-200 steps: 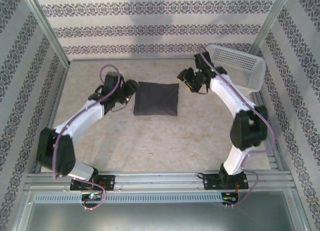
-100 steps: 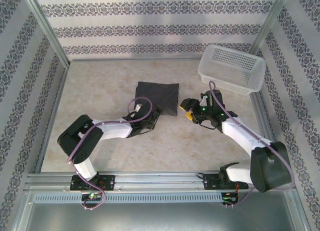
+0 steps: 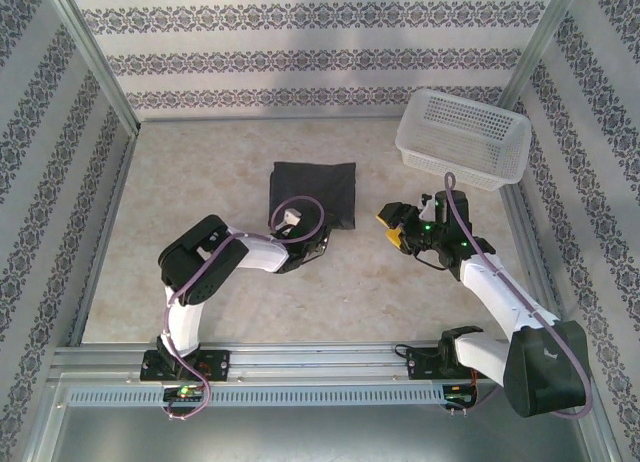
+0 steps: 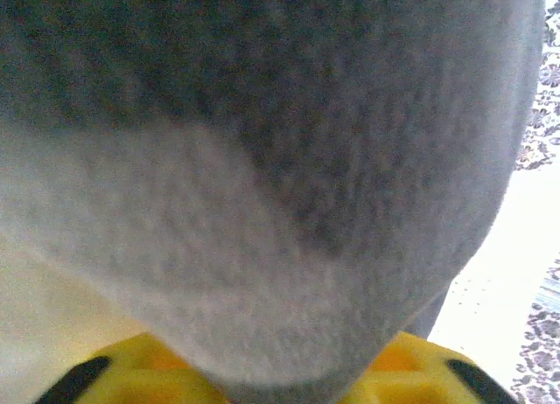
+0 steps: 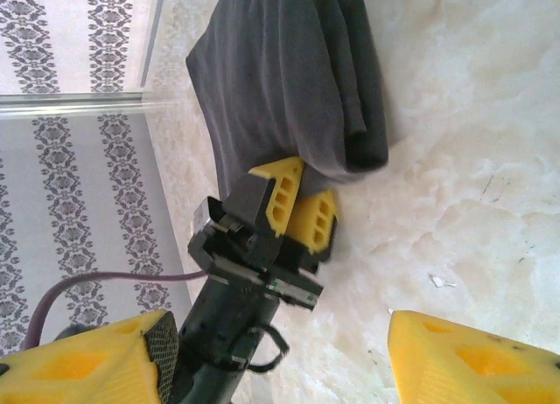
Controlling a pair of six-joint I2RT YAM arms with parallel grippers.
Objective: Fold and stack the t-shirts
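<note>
Two tools: the left one is low at the shirt's near edge, the right one hovers higher, off to the right of the shirt.
Left tool (image 3: 312, 244): it's clamped down on the near edge of the t-shirt (image 3: 313, 194). Seen from the left wrist, charcoal fabric bulges out between the yellow fingers (image 4: 411, 369), and the right wrist view shows those two fingers nipped close on the folded hem.
Right tool (image 3: 393, 225): it's partly open, yellow fingers (image 5: 96, 360) spread apart with nothing between them. It sits just right of the shirt's near right corner, clear of the cloth, and faces the left tool.
T-shirt: it's folded into a neat dark rectangle lying flat near the middle of the worktop, with thick layered folds along its near edge.
Basket (image 3: 505, 152): this white mesh one stands in the far right corner, well apart from the shirt.
Worktop: it's pale and marbled, with patterned walls (image 3: 300, 57) on three sides.
</note>
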